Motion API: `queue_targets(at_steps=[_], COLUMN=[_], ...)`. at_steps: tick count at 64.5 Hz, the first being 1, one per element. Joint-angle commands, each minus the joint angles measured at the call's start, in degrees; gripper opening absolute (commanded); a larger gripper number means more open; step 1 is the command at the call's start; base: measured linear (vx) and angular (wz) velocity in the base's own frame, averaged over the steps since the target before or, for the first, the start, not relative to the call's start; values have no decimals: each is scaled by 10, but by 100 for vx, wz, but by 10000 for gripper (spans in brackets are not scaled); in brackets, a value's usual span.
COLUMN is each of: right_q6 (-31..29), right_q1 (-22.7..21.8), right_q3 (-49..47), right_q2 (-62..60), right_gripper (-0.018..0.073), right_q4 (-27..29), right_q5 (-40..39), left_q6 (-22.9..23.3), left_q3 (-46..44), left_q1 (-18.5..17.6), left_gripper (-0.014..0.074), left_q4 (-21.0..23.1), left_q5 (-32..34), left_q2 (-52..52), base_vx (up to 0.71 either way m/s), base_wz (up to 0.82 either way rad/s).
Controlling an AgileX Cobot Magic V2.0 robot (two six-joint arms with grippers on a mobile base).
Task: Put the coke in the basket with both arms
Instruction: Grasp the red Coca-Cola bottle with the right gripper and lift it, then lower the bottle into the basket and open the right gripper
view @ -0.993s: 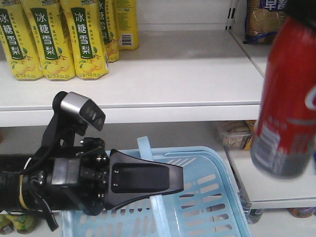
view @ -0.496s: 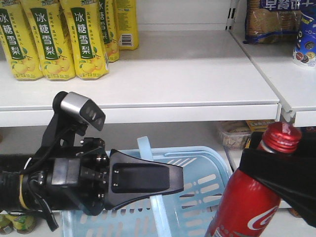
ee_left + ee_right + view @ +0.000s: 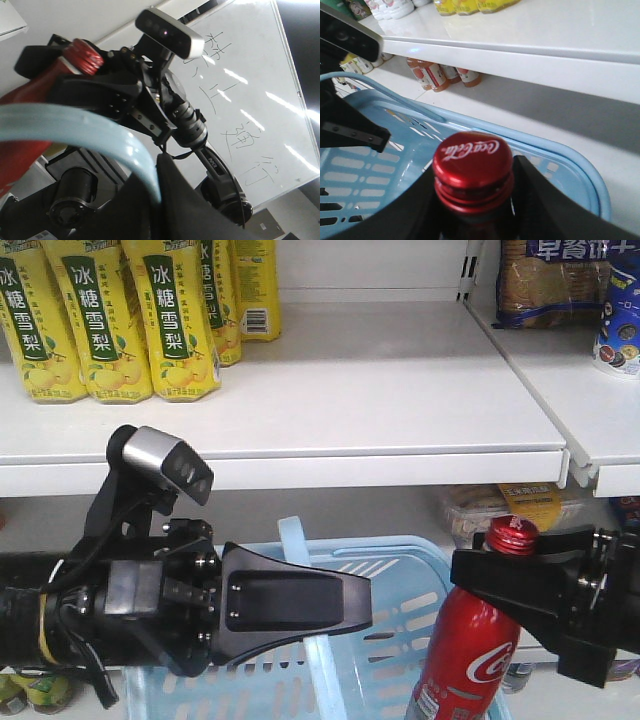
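The coke (image 3: 463,660), a red metal bottle with a screw cap (image 3: 511,535), hung upright at the lower right of the front view, over the right end of the basket (image 3: 425,615). Its base ran out of frame, so I couldn't tell whether it was touching the bottom. The right gripper (image 3: 492,575) was clamped on the neck just under the cap, and the wrist view showed a black finger on either side of it. At lower centre the left gripper (image 3: 340,602) looked closed over the handle (image 3: 292,540), holding the basket up below the shelf (image 3: 380,455) with its yellow bottles (image 3: 180,320). I judged the bottle stiff and hard to dent, fairly heavy if full, and smooth enough to slip through the pads. The neck seemed the sound place to hold it, since the cap's lip would stop any slide. The basket looked light, and as it hung from a swinging handle, a bump on the rim would probably rock it.
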State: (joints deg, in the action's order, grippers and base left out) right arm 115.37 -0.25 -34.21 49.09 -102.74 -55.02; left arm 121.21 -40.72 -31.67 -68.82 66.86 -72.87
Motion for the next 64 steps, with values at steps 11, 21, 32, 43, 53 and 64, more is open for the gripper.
queue_targets(at_steps=[11,21,32,43,53,64], right_q6=[-48,-50,-50,-45,-37,-27], right_q1=[-1,-1,-1,-1,-1,-2], right_q3=[-19,-19,-19,-19,-19,-21], right_q2=[40,40,40,40,40,29], right_gripper=[15,106,315,543,601,502], right_q4=[14,9,10,10,12,10], right_q5=[-29,-29,-29,-17,-7,-5], left_q6=[1,1,1,1,1,1], left_q3=[-12,-12,-12,-12,-12,-12], left_q1=[0,0,0,0,0,0], left_gripper=[-7,-7,-7,-7,-7,-7], left_q4=[45,45,45,45,45,45], left_q5=[121,121,121,121,121,121], left_q2=[17,17,17,17,17,17], base_vx=[0,0,0,0,0,0], base_wz=[0,0,0,0,0,0])
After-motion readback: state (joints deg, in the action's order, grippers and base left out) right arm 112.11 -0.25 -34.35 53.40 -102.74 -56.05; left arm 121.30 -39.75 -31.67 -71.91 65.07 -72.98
